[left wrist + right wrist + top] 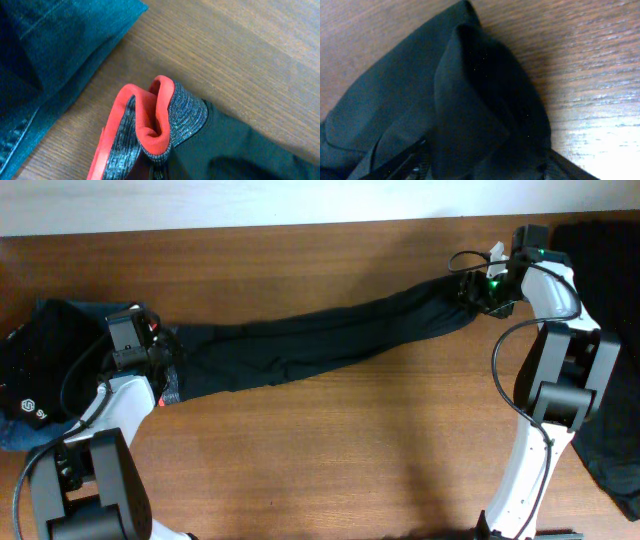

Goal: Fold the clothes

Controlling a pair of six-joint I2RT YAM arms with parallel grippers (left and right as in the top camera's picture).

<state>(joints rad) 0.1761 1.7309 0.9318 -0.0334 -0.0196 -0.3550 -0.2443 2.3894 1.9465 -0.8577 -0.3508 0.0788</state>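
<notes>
Wood table (340, 460) holds jeans (55, 45) and a black garment (45, 355) at my left, just beside the waistband (170, 120). Black trousers (320, 345) stretch between the arms. My left gripper (165, 375) is clamped on the waistband. My right gripper (478, 288) sits at the cuffs (470, 100), seemingly buried in cloth; its jaws are open, though I cannot tell whether they are moving.

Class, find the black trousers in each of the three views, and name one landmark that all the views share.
Overhead: the black trousers stretch left to right across the middle of the table.
Left wrist: their red-orange and grey waistband, bottom centre.
Right wrist: a black leg end fills the left and centre.
Shared landmark: the brown wooden table.
</notes>
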